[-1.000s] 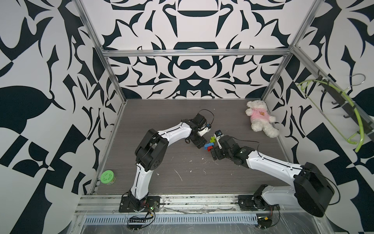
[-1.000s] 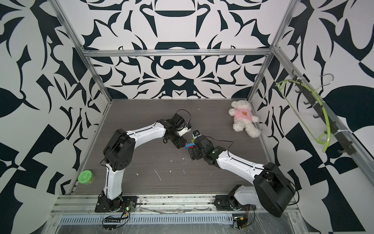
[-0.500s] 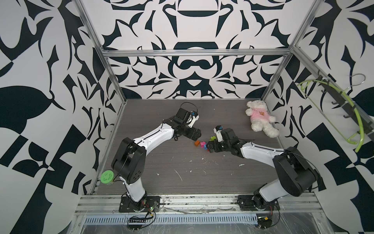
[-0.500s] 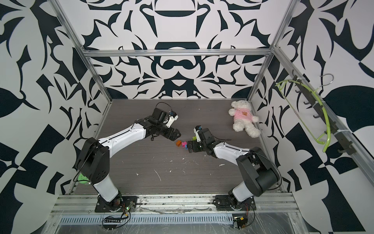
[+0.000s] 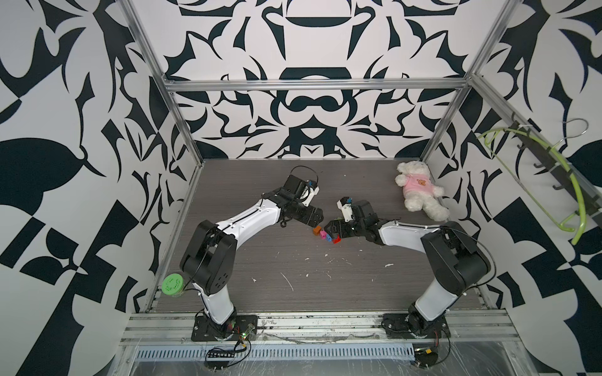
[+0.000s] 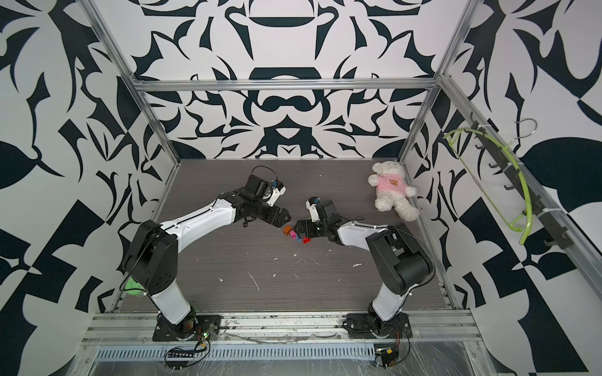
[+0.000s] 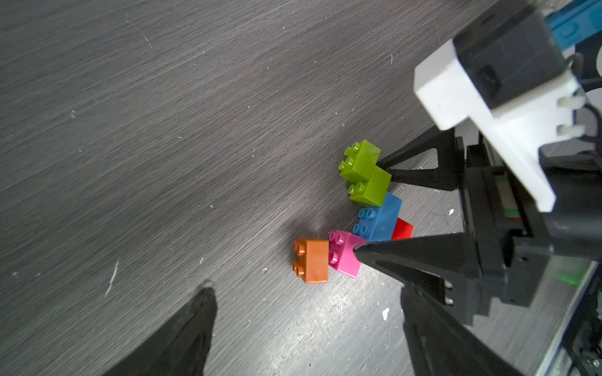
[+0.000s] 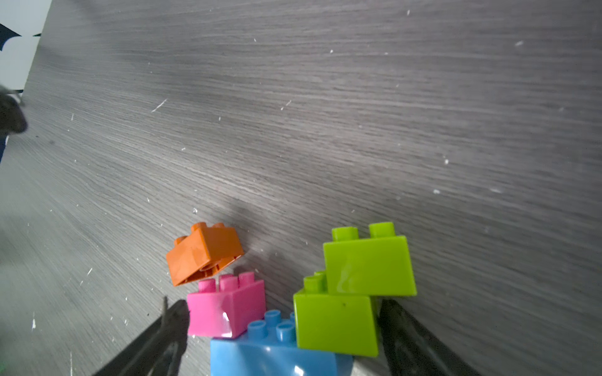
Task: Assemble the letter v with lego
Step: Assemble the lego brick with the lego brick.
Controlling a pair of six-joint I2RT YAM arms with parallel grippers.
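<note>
Here, patterned black-and-white walls (image 5: 309,107) enclose a scuffed grey tabletop (image 5: 293,260).

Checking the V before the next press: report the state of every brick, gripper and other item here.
orange brick: loose, tilted against the pink brick, not seated.
brick cluster: pink, blue, red, two lime green joined, lying on its side.
left gripper: open, empty.
right gripper: jaws wide astride the brick cluster, grip unclear.
teddy bear: lying on its back.
green jar: upright, lid on.
</note>
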